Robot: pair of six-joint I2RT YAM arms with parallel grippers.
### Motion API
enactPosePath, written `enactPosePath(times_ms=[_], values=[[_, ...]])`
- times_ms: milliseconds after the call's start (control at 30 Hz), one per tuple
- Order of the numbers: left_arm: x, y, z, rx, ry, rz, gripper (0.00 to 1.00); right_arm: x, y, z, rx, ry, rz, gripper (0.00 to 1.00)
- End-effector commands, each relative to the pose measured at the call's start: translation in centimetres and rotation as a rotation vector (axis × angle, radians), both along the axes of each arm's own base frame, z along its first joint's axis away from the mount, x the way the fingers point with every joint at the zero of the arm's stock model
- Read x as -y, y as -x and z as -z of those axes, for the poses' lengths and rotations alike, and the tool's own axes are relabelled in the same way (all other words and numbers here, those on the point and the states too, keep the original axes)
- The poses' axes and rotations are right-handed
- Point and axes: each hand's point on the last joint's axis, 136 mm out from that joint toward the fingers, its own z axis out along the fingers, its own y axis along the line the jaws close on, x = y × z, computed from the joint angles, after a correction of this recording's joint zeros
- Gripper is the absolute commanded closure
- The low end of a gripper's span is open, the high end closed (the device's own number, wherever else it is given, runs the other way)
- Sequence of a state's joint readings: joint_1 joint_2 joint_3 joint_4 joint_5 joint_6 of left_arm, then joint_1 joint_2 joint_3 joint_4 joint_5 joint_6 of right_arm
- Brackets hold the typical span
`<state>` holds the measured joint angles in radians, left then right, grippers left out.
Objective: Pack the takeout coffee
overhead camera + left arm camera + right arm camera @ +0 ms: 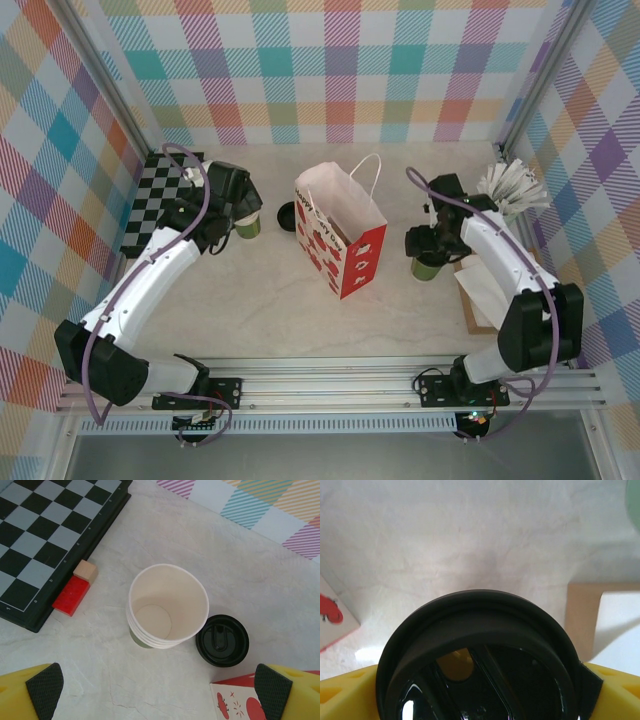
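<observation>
The right gripper (470,687) is clamped wide round the upright coffee (431,268), the open bag (362,258) just left of it at centre frame; the left gripper (159,692) gapes.

Tabletop from above: a bag (340,240) stands at the centre of the frame, with things ranged on either side.

The chessboard (158,205) lies at the upper left, near the back wall. In the left wrist view a long block (71,596) and a cube (85,571) lie end to end against its edge. Right of the board stands a stack of cups (248,226), and a loose lid (286,215) lies flat between stack and bag. The takeout coffee (428,266) stands right of the bag, apart from it. Behind it, at the upper right, stands a cup of sticks (510,185). Right of the coffee lies a board (580,615) with paper (620,620) on it.
</observation>
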<state>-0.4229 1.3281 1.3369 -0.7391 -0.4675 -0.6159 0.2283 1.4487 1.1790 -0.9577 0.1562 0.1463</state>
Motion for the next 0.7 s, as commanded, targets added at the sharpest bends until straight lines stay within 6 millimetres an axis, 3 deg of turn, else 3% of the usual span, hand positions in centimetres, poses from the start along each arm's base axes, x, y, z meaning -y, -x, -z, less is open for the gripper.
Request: enactPosePath(times_ms=[0, 400, 667], values=[[-0.2, -0.1, -0.1, 0.013, 0.017, 0.003, 0.00, -0.4, 1.0, 0.2, 0.028, 0.002, 0.053, 0.09], [-0.1, -0.3, 0.2, 0.004, 0.015, 0.002, 0.00, -1.3, 3.8, 2.6, -0.005, -0.004, 0.078, 0.05], [-0.4, -0.2, -0.5, 0.023, 0.013, -0.009, 0.00, -1.5, 4.5, 2.8, -0.034, -0.016, 0.062, 0.00]])
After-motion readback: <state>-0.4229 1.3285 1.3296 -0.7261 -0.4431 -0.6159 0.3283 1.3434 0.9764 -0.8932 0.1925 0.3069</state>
